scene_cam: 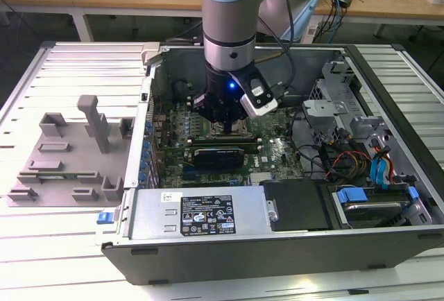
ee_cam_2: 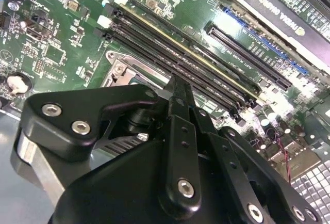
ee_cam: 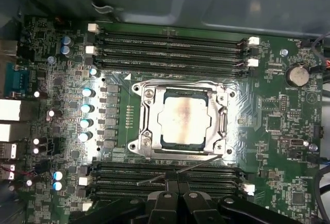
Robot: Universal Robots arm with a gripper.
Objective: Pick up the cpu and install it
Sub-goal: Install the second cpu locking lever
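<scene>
The cpu, a square chip with a dull silver top, lies flat inside the metal socket frame on the green motherboard in the first wrist view. My gripper hangs over the memory slots beside the socket, apart from the cpu. Its black fingers stand together with nothing between them in the second wrist view. In the exterior view my gripper is low inside the open computer case, over the board's middle.
A grey fixture plate with blocks lies at the exterior view's left, outside the case. A black graphics card sits just in front of the gripper. Drive bays and cables fill the case's right side. Case walls surround the board.
</scene>
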